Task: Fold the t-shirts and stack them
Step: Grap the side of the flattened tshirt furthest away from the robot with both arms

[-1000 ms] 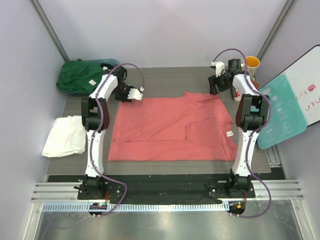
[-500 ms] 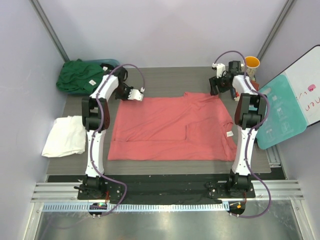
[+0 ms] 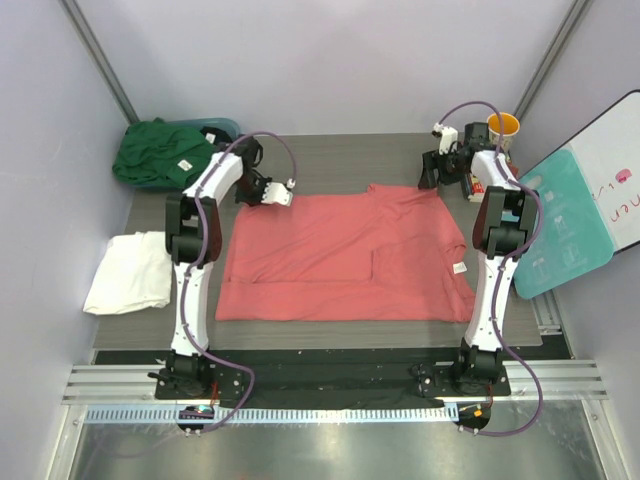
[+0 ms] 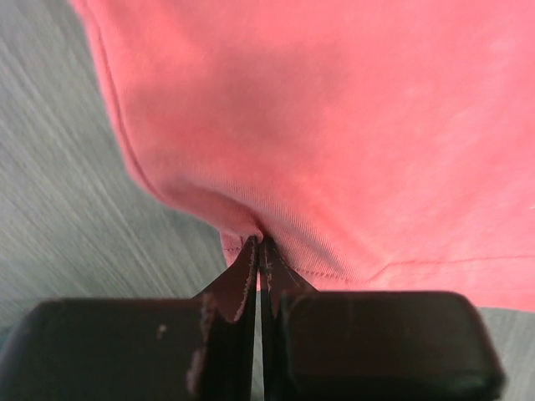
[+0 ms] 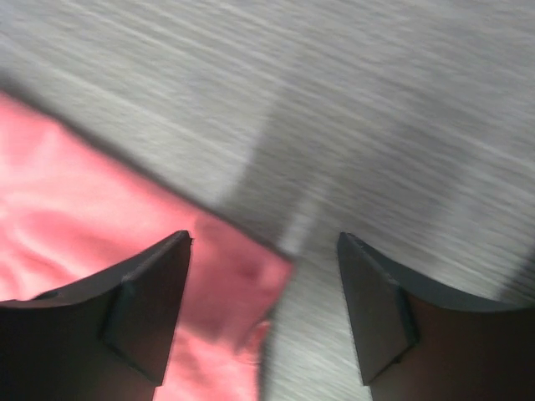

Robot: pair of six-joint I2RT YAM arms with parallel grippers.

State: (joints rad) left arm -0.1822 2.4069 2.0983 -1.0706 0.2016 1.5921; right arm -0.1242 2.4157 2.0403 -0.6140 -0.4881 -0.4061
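The coral-red t-shirt (image 3: 340, 255) lies spread flat in the middle of the table. My left gripper (image 3: 262, 191) is at its far left corner, shut on the shirt's edge (image 4: 251, 238). My right gripper (image 3: 432, 176) is open above the shirt's far right corner (image 5: 251, 284), not gripping it. The white t-shirt (image 3: 130, 272) lies folded at the left edge. The dark green t-shirt (image 3: 160, 152) is bunched at the far left corner.
The teal tub (image 3: 222, 128) sits under the green shirt. An orange cup (image 3: 503, 127) stands at the far right corner. A teal board (image 3: 560, 222) leans at the right edge. Grey walls close in on three sides.
My left gripper has shifted slightly right at the shirt's far left corner. My right gripper has moved a little down over the shirt's far right corner.
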